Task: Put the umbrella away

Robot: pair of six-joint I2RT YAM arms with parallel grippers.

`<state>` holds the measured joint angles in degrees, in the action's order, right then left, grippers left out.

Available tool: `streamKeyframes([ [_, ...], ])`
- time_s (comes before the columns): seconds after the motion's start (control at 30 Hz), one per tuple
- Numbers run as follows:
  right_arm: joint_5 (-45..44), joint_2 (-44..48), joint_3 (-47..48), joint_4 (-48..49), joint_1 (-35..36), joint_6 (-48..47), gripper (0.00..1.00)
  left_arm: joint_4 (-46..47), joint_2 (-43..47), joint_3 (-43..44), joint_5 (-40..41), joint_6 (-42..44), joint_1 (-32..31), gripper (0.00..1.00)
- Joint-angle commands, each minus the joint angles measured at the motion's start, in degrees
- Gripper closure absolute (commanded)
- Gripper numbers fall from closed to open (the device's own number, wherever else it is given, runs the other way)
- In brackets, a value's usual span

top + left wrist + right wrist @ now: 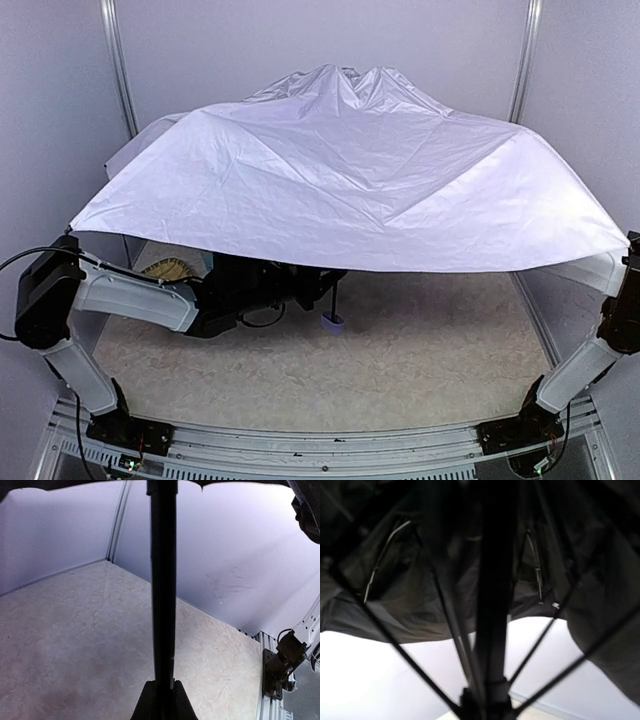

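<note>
The umbrella stands open, and its pale lavender canopy covers most of the table. Its lavender knob handle hangs just above the tabletop. My left gripper reaches under the canopy. In the left wrist view it is shut on the thin black shaft. My right arm rises under the canopy's right edge, so its gripper is hidden from above. In the right wrist view it appears shut on the shaft where the ribs meet, below the black lining.
A yellowish woven item lies under the canopy's left side behind my left arm. Pale enclosure walls stand close on all sides. The beige tabletop shows in front of the umbrella. My right arm's base shows in the left wrist view.
</note>
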<state>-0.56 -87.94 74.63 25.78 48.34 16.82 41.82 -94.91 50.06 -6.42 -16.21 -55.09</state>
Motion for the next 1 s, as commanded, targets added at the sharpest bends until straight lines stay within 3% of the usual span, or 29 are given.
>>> streamKeyframes([
  [0.0,7.8,-2.5,-6.0,-13.1,5.4,-3.1,0.98,20.0,7.6,3.6,-3.8,0.7,1.8,1.00],
  [0.47,5.7,-1.7,-18.6,-11.8,7.6,2.0,0.99,18.0,14.8,2.2,-0.1,3.7,6.4,1.00],
  [0.73,5.8,-4.7,-18.2,-11.4,8.9,1.0,0.99,22.4,10.4,5.0,-2.9,-0.3,6.3,1.00],
  [0.97,5.7,-5.8,-22.6,-10.9,9.0,1.2,0.97,21.9,10.4,6.2,-2.8,1.8,6.4,1.00],
])
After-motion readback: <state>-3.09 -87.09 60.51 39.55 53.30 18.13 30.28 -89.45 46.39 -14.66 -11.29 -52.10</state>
